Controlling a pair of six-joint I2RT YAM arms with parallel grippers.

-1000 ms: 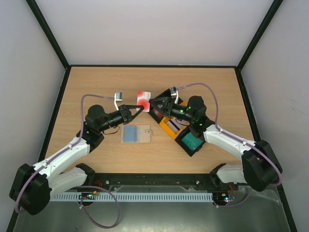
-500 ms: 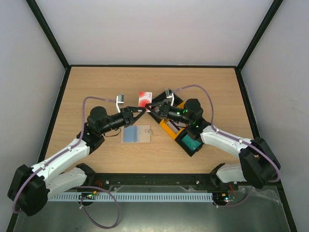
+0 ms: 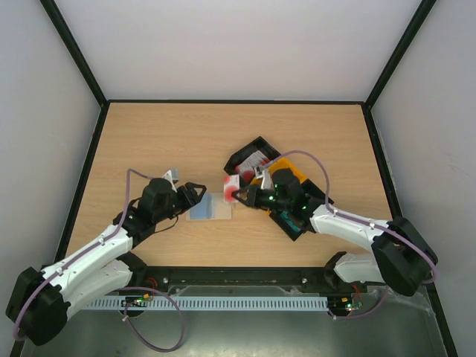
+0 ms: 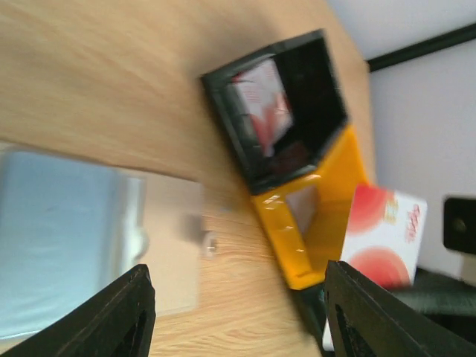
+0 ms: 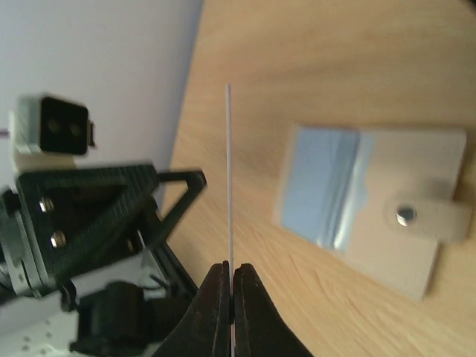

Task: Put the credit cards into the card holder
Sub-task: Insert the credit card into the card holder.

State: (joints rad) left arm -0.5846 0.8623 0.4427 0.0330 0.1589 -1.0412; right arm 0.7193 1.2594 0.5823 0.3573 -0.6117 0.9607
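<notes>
The card holder lies open on the table, pale blue inside, with a beige flap and snap. My right gripper is shut on a red-and-white credit card held on edge just right of the holder; the right wrist view shows that card edge-on between the shut fingers of the right gripper. My left gripper stands open and empty at the holder's left edge. In the left wrist view, the holder lies mostly to the left of the open fingers and the held card to the right. Another red-and-white card rests in the tray.
A black-and-yellow compartment tray sits diagonally right of centre, partly under my right arm. Its yellow section is close behind the held card. Black-edged walls enclose the table.
The red-and-white card passed from my left gripper to my right. The left gripper opened and drew back toward the near left; the right closed on the card and carried it down beside the holder.
</notes>
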